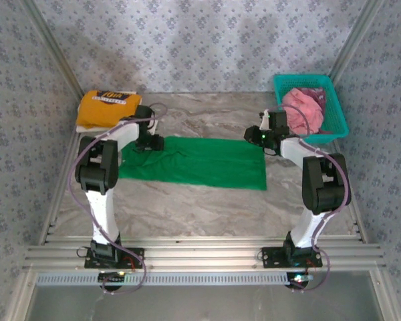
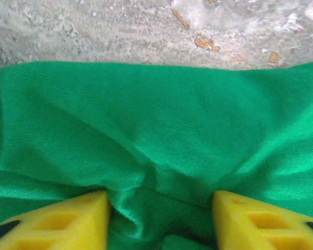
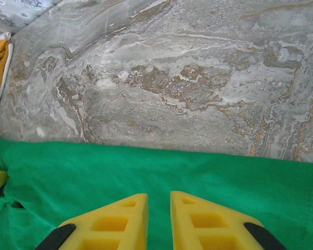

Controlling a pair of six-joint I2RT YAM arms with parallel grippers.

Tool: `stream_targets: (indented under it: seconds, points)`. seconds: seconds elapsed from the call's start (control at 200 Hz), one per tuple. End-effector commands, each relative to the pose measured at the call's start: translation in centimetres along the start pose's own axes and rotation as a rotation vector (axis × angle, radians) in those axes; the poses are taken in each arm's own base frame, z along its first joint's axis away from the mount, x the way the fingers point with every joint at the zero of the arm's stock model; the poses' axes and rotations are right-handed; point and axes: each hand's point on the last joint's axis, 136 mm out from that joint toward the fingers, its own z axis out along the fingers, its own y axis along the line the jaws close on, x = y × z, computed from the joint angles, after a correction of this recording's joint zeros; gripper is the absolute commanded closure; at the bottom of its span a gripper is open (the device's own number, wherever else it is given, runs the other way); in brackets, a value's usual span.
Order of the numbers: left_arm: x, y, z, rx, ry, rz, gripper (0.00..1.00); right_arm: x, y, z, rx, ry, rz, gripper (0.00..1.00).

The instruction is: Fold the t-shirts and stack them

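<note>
We see the green t-shirt (image 1: pixel 200 164) spread flat across the middle of the counter (image 1: pixel 207 207). The left pincer (image 2: pixel 161 200) is at its left end, fingers apart, with a pucker of cloth between them. The right pincer (image 3: pixel 159 200) is over its far right corner, almost closed. The yellow-orange t-shirt (image 1: pixel 110 107) lies folded far left, and the pink t-shirt (image 1: pixel 304 107) sits in the teal basket (image 1: pixel 341 117).
</note>
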Motion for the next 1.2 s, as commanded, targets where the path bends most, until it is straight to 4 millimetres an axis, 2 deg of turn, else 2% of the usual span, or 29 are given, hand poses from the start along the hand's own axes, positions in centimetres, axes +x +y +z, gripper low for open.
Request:
stream_targets:
  seconds: [0.0, 0.075, 0.125, 0.245, 0.49, 0.565, 0.585, 0.625, 0.645, 0.69, 0.71, 0.789, 0.809, 0.849, 0.954, 0.994, 1.064, 1.104, 1.149, 1.164, 1.194]
  points:
    - [0.1, -1.6, -2.6, 0.048, -0.040, 0.012, 0.64, -0.3, -0.2, -0.1, 0.034, 0.000, -0.013, 0.79]
    - [0.2, -1.9, -3.0, 0.061, -0.047, 0.011, 0.79, -0.2, -0.5, -0.1, 0.044, 0.002, -0.008, 0.79]
    - [0.2, -1.8, -3.2, 0.057, -0.054, 0.007, 0.83, -0.2, -0.5, -0.1, 0.043, 0.000, -0.007, 0.79]
    - [0.1, -1.6, -3.7, 0.045, -0.074, 0.006, 1.00, -0.4, -0.4, 0.0, 0.042, 0.000, -0.007, 0.79]
    - [0.4, -1.8, -4.9, 0.026, -0.082, 0.013, 1.00, -0.3, -0.7, 0.2, 0.050, 0.011, -0.009, 0.78]
    - [0.7, -1.2, -5.1, -0.015, -0.084, 0.021, 1.00, -0.3, -0.7, 0.2, 0.049, 0.012, -0.010, 0.77]
    - [0.7, -1.0, -5.2, -0.025, -0.087, 0.023, 0.94, -0.2, -0.7, 0.2, 0.049, 0.013, -0.009, 0.76]
    - [0.7, -0.6, -5.2, -0.044, -0.083, 0.024, 0.74, -0.2, -0.7, 0.3, 0.047, 0.014, -0.011, 0.77]
    - [0.6, -0.6, -5.4, -0.044, -0.084, 0.025, 0.71, -0.2, -0.7, 0.4, 0.045, 0.016, -0.009, 0.77]
    - [0.4, -1.4, -6.0, -0.016, -0.096, 0.038, 0.86, -0.1, -0.7, 0.5, 0.043, 0.018, -0.007, 0.76]
    - [0.3, -1.7, -6.3, -0.006, -0.109, 0.043, 0.90, -0.2, -0.7, 0.5, 0.044, 0.018, -0.006, 0.77]
    - [0.3, -3.0, -7.5, 0.018, -0.144, 0.065, 0.90, -0.2, -0.7, 0.4, 0.047, 0.020, -0.005, 0.77]
    - [0.5, -3.2, -7.7, 0.020, -0.144, 0.065, 0.93, -0.2, -0.8, 0.4, 0.050, 0.018, -0.005, 0.77]
    - [0.9, -3.3, -7.8, 0.019, -0.135, 0.064, 1.00, -0.3, -0.8, 0.3, 0.052, 0.014, -0.007, 0.77]
    - [2.0, -2.8, -7.4, 0.009, -0.124, 0.064, 1.00, -0.3, -1.0, 0.2, 0.054, 0.013, -0.007, 0.77]
    - [2.2, -2.3, -6.9, -0.002, -0.103, 0.060, 0.91, -0.3, -1.0, 0.3, 0.050, 0.014, -0.004, 0.77]
    - [1.9, -1.6, -6.4, -0.012, -0.095, 0.054, 0.90, -0.2, -1.0, 0.4, 0.048, 0.019, -0.002, 0.77]
    - [1.5, -1.4, -6.2, -0.004, -0.110, 0.052, 0.75, -0.2, -0.9, 0.5, 0.043, 0.021, -0.001, 0.77]
    - [0.9, -1.1, -6.0, -0.006, -0.120, 0.040, 0.50, -0.1, -0.9, 0.5, 0.043, 0.023, 0.003, 0.77]
    - [0.8, -1.0, -5.9, -0.006, -0.121, 0.038, 0.46, -0.2, -0.9, 0.4, 0.041, 0.020, 0.003, 0.77]
    - [0.6, -0.8, -5.5, -0.008, -0.115, 0.041, 0.45, -0.1, -0.9, 0.4, 0.042, 0.020, 0.004, 0.77]
